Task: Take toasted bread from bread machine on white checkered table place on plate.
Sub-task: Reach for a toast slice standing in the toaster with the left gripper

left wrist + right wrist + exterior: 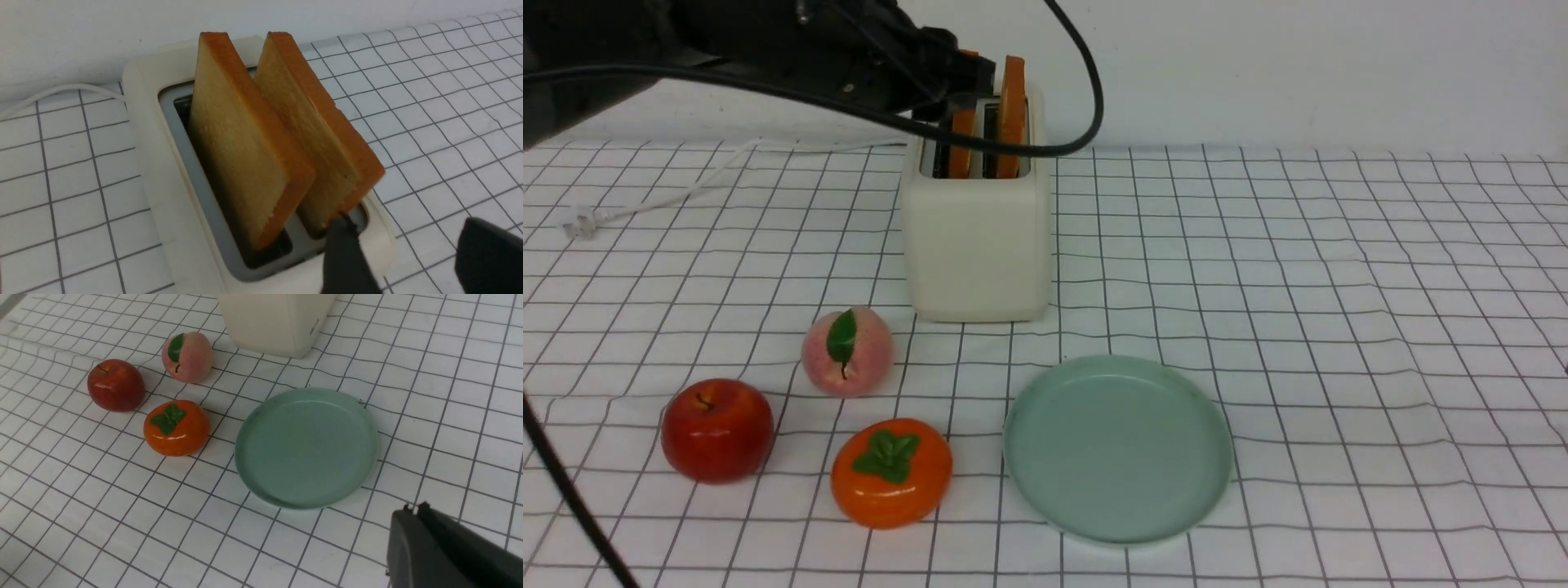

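1. Toasted bread, two slices, on edge in the slots of the bread machine (976,245), most of each slice above the grey top panel.
2. Left slice (241,147) and right slice (322,134) side by side with a narrow gap between them, tan faces parallel, orange-brown crusts uppermost; in the front view the right one about as high as the left.
3. Left gripper (404,228) low over the top of the bread machine, jaws spread well apart and clamped on nothing.
4. In the left wrist view, one dark jaw tip right at a lower corner of the right slice where it meets the slot; cannot tell whether touching. Other jaw out past the machine's side, over the cloth.
5. In the front view, left arm reaching in from the upper left, its black cable looping in front of the slots and hiding part of the left slice.
6. Right gripper (414,507) seen only in its own wrist view, jaws pressed together with nothing between them, hanging above bare cloth just beside the plate (1119,449).
7. Plate flat on the white checkered table (1339,286), in front of the bread machine and a little to the right, apart from it, with no bread on it.
8. Left of the plate, three fruits in a loose cluster: peach (847,353) nearest the machine, apple (716,430) furthest left, persimmon (891,472) just beside the plate's rim.
9. White cord (686,188) trailing from behind the machine across the cloth to the left.
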